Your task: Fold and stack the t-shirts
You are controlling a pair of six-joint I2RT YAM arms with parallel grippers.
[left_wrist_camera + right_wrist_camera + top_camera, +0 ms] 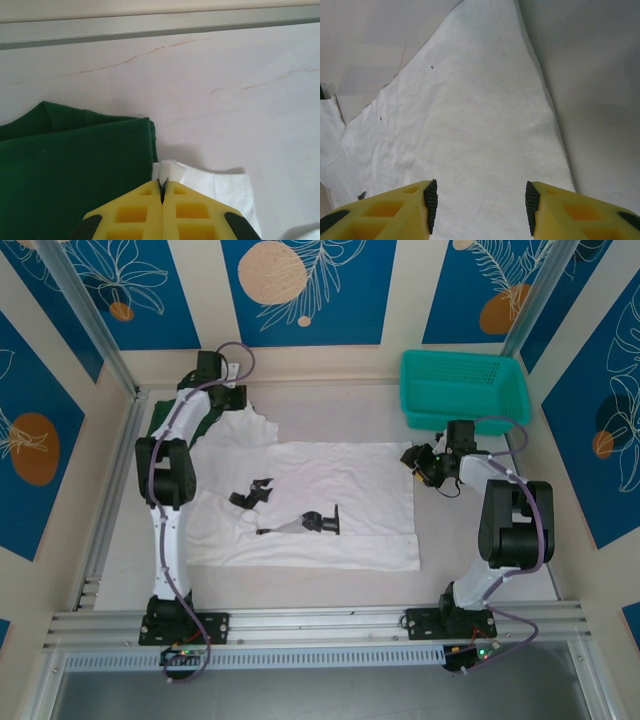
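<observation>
with left gripper (161, 192) pinched shut on the far-left corner of the white shirt (330, 500), beside the green shirt (70, 170), and right gripper (478, 200) wide open above its right edge mid-table, lower, nip that hem, then lift both ends level.

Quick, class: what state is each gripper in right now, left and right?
Left gripper: closed, apparently pinching an edge of the white t-shirt.
Right gripper: open, holding nothing, above the white t-shirt.
</observation>
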